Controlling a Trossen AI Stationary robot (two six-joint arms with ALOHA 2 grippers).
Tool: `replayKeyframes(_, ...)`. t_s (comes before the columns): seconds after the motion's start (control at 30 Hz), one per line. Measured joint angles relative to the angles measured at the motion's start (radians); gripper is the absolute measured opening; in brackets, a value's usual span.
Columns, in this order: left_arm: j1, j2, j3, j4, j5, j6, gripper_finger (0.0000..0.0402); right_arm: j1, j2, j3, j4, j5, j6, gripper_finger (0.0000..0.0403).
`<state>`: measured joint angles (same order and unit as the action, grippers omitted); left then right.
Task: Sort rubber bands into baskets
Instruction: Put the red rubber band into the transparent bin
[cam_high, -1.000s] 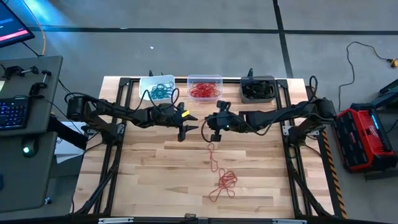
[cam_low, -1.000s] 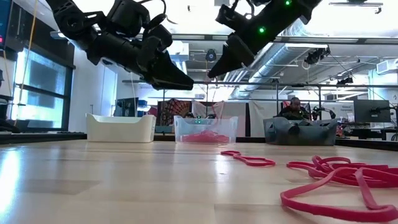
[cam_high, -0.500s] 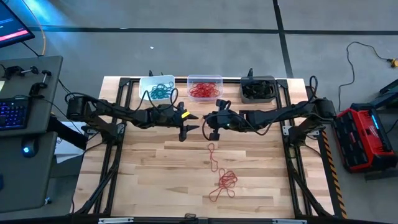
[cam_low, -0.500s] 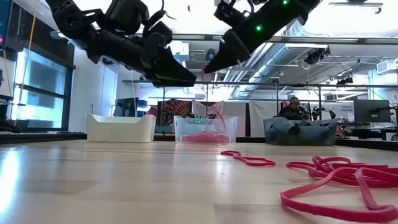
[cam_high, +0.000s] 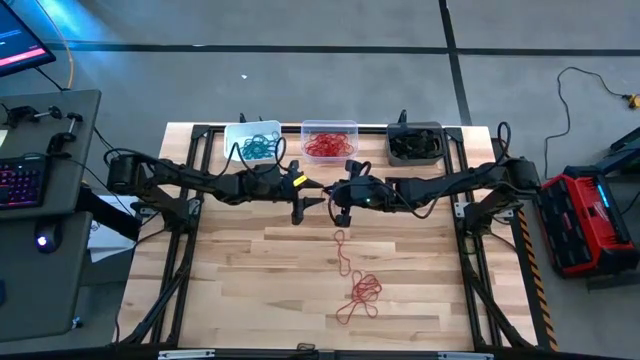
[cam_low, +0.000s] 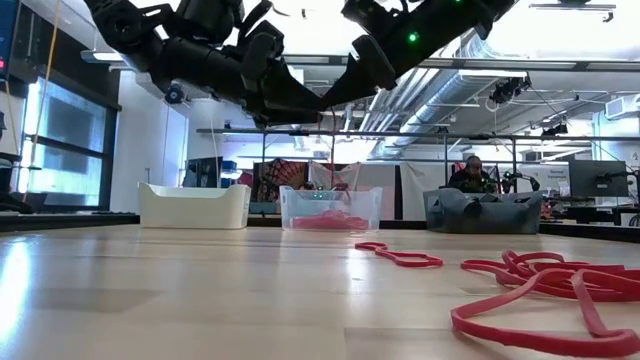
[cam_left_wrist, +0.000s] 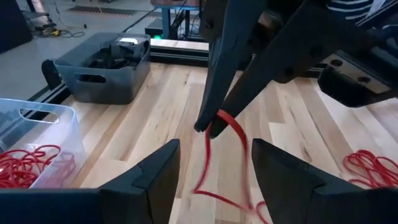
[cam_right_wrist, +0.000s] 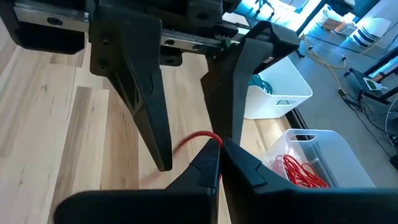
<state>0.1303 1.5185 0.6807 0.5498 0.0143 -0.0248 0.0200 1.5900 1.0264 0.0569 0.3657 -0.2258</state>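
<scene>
Over the middle of the table my right gripper (cam_high: 336, 208) is shut on a red rubber band (cam_left_wrist: 227, 121). My left gripper (cam_high: 312, 203) faces it, open. Its two fingers (cam_right_wrist: 146, 112) stand on either side of the right fingertips and the band, touching neither. Three baskets line the far edge. The white one (cam_high: 252, 143) holds teal bands, the clear one (cam_high: 329, 141) red bands, and the dark grey one (cam_high: 416, 143) black bands. More red bands lie on the wood: a short chain (cam_high: 343, 252) and a pile (cam_high: 362, 292). My right gripper pinches the red band's upper bend (cam_right_wrist: 204, 137) between the free ends of its two fingers (cam_right_wrist: 249, 171). The fingers slant downward, coming from the table's right. The band hangs slack below them in a loose loop (cam_left_wrist: 208, 186). Whether its lower end reaches the table I cannot tell.
Black frame rails (cam_high: 196, 190) run along the table's left, right and far edges. Bare wood (cam_high: 250, 280) lies in front of the left arm. A person (cam_low: 474, 172) sits in the room behind the grey basket.
My left gripper has risen and gone toward the table's right, up to my right gripper's tips, so its open fingers now flank the hanging red band. My right gripper has risen slightly and moved a little toward the table's left, shut on the band, with its fingers tipped a little flatter.
</scene>
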Motion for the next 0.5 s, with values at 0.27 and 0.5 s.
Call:
replayKeyframes(0.27,0.0,0.0,0.0,-0.027,0.0,0.02,0.0114,0.0,0.0,0.0,0.024,0.0,0.0,0.0)
replayKeyframes(0.5,0.0,0.0,0.0,-0.028,-0.051,0.07,0.0008,0.0,0.0,0.0,0.004,-0.001,0.064,0.0)
